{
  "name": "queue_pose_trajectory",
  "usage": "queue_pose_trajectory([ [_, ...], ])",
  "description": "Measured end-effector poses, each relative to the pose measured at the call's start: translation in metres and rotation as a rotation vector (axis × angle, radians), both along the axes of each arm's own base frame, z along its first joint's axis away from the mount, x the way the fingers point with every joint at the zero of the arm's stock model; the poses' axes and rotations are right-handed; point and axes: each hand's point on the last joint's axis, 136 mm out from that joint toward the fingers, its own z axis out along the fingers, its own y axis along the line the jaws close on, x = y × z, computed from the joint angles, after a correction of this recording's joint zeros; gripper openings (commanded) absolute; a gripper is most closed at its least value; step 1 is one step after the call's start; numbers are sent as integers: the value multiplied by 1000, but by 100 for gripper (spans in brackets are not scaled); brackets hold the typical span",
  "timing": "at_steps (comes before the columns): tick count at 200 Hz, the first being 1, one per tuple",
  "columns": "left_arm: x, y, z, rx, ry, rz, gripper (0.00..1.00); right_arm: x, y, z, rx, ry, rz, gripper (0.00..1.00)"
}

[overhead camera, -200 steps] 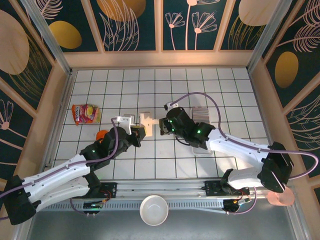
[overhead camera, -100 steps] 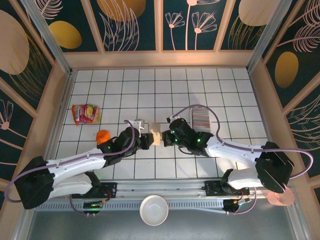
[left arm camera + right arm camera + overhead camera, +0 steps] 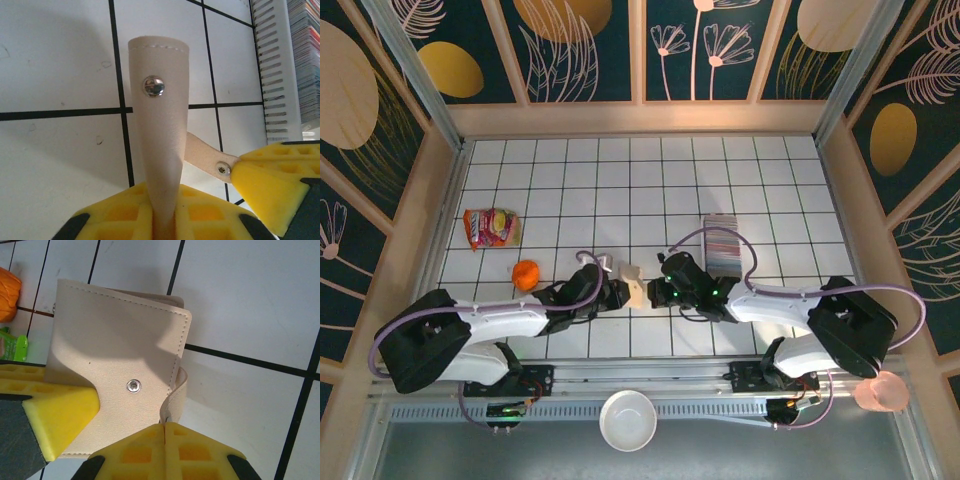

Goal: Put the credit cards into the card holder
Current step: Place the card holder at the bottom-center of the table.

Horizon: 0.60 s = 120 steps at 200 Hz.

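In the top view the card holder (image 3: pixel 633 285) stands on the white tiled table (image 3: pixel 570 190) just below mid frame, btw the two arm tips. The left gripper (image 3: pixel 617 293) has it from the left side and the right gripper (image 3: pixel 654 292) from the right. In the left wrist view the tan holder comes up from the btm of the frame as a thin folded flap w/ a shiny snap (image 3: pixel 153 86) near its top; its low end sits pinched btw the left gripper's yellow pads (image 3: pixel 115 225); a small tab w/ a 2nd snap sticks out to the lower right and meets a yellow pad of the other arm. In the right wrist view the holder's flat face sits at mid-left; the right gripper's pads (image 3: pixel 135 455) at the btm are pressed tight on a thin curled flap of it. The credit cards (image 3: pixel 722 243) stand in a packed row in a white tray (image 3: pixel 272 75), up and to the right of the holder, apart from it. An orange ball (image 3: pixel 526 274) lies left of the holder; a red snack bag (image 3: pixel 491 228) lies further to the upper left; a white bowl (image 3: pixel 628 420) sits at btm centre.
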Motion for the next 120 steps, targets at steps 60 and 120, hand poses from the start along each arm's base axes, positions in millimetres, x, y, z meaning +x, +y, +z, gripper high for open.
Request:
queue_pose_trajectory([
  [60,2,17,-6,28,-8,73,59,-5,4,2,21,19,13,0],
  [120,11,33,13,106,-84,110,73,-8,10,30,95,-24,31,0],
])
